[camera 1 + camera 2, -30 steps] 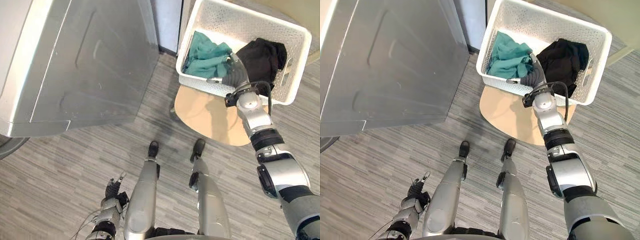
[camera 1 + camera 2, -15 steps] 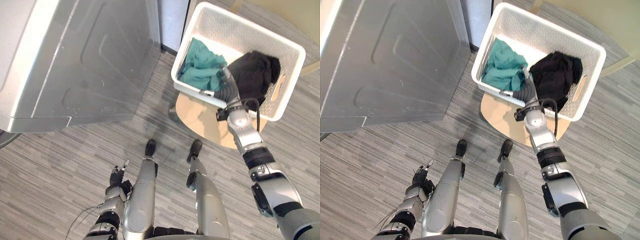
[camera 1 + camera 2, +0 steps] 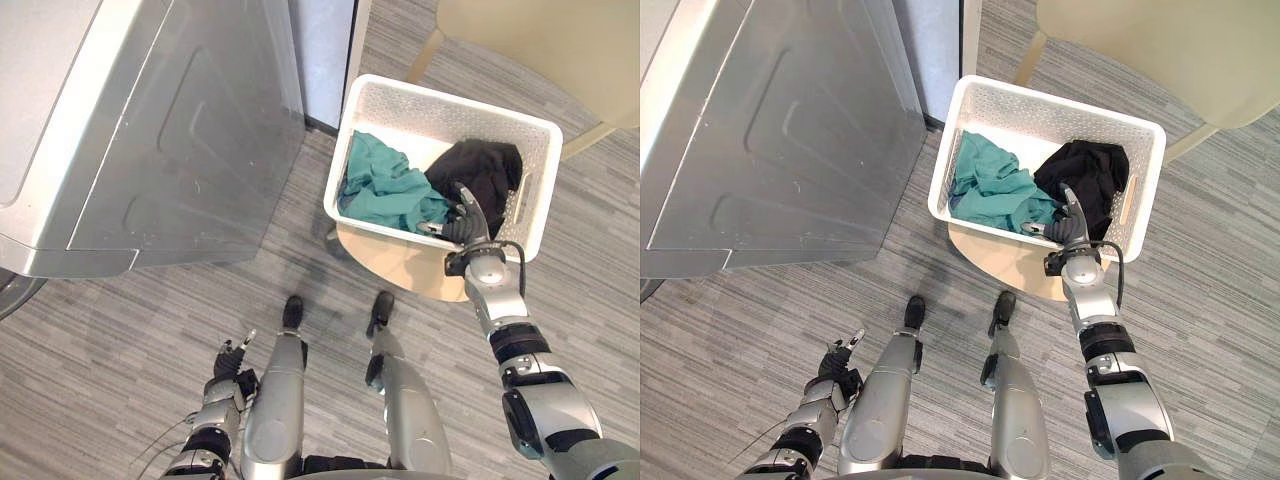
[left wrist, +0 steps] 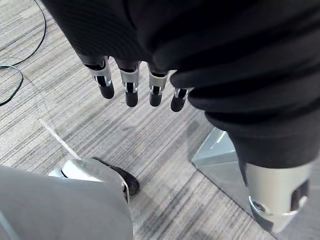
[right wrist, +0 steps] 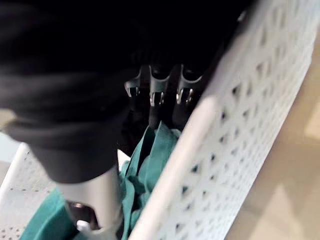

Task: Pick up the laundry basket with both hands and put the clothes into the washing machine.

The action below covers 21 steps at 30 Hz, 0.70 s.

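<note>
- Here, the white laundry basket (image 3: 450,100) sits in the upper right of the head views on the seat of a pale chair. The right hand (image 3: 462,228) is at the basket's near wall, coming up over the rim from lower in the frame.
- Inside the basket, a teal cloth (image 3: 385,188) lies on the left and a black cloth (image 3: 482,168) on the right. The hand is between the two, just above the near rim.
- The right hand is spread. One finger points straight up the frame towards the black cloth and the thumb sticks out leftwards towards the teal cloth. It clasps nothing that I can see.
- The right wrist view looks along the perforated wall from close up. The fingers (image 5: 157,90) run straight down inside the wall, and the teal cloth is just beneath them. Their dark tips are lost against the black cloth, so I cannot tell whether they touch it.
- The left hand (image 3: 228,358) hangs low in the lower left of the head views, well apart from the basket.
- In the left wrist view its fingers (image 4: 131,90) hang straight and loosely apart over the grey plank floor (image 4: 165,150), holding nothing.
- The head views add the silver washing machine (image 3: 150,130) in the upper left beside the basket. They also show the chair's pale backrest (image 3: 540,40) at the top right behind it.
</note>
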Tool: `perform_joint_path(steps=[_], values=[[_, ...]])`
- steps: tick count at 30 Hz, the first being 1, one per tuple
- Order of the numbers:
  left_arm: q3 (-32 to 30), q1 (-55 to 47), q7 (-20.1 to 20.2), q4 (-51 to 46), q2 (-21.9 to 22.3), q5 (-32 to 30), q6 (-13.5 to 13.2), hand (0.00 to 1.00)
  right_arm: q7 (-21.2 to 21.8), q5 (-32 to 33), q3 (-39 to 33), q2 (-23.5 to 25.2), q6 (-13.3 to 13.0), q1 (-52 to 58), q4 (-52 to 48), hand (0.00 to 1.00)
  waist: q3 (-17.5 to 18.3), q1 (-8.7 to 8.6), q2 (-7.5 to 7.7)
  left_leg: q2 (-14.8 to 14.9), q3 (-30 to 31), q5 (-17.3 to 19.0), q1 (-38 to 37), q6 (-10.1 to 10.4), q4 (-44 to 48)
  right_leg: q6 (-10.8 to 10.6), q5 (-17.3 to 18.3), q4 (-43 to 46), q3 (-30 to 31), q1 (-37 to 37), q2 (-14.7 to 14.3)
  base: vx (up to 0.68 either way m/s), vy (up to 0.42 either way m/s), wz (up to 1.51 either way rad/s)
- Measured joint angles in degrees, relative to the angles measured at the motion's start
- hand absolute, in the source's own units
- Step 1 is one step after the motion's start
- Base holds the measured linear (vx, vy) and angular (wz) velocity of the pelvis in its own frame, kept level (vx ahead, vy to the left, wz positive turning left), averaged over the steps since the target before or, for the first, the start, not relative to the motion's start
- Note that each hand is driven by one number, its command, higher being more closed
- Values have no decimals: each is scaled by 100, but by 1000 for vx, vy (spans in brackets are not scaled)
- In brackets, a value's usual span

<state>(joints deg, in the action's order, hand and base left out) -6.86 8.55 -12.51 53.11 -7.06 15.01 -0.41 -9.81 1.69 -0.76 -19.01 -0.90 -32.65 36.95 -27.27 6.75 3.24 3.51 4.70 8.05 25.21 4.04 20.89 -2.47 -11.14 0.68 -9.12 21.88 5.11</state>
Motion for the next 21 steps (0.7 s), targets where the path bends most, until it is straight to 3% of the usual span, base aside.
perform_joint_path(steps=[4, 8, 12, 17, 21], values=[[-54, -102, 2, 39, -94, -8, 2, 0, -6, 57, -186, -5, 30, 119, -152, 0, 108, -47, 132, 3, -16, 1, -20, 0, -6, -1, 0, -15, 15, -15, -4, 6, 2, -2], [-264, -156, 4, 106, -122, -116, 11, 0, -11, 58, -326, -29, -1, 303, -1019, 0, 185, -145, 256, 1, -41, 1, -107, -1, -5, -19, -15, -41, 47, -88, -2, 1, 5, -2], [-278, -252, 6, 157, -98, -228, 13, 0, -12, 61, -371, -177, -64, 329, -1360, 0, 453, -148, 271, -3, -45, 1, -116, -1, -23, -24, -30, -80, 54, -113, -2, 0, 2, -1], [-414, -288, 4, 206, -86, -234, 16, 0, -17, 62, -337, -285, -110, 113, -1397, 0, 474, -147, 268, -8, -38, 2, -103, -1, 6, -22, -41, -80, 54, -118, -1, 0, 0, 0], [-481, -294, 5, 255, -89, -232, 16, 0, -9, 55, 87, -598, -109, -306, -1324, 0, 473, -143, 267, -14, -18, 2, -64, -1, 15, -23, -45, -85, 34, -98, 2, -1, 2, 1]])
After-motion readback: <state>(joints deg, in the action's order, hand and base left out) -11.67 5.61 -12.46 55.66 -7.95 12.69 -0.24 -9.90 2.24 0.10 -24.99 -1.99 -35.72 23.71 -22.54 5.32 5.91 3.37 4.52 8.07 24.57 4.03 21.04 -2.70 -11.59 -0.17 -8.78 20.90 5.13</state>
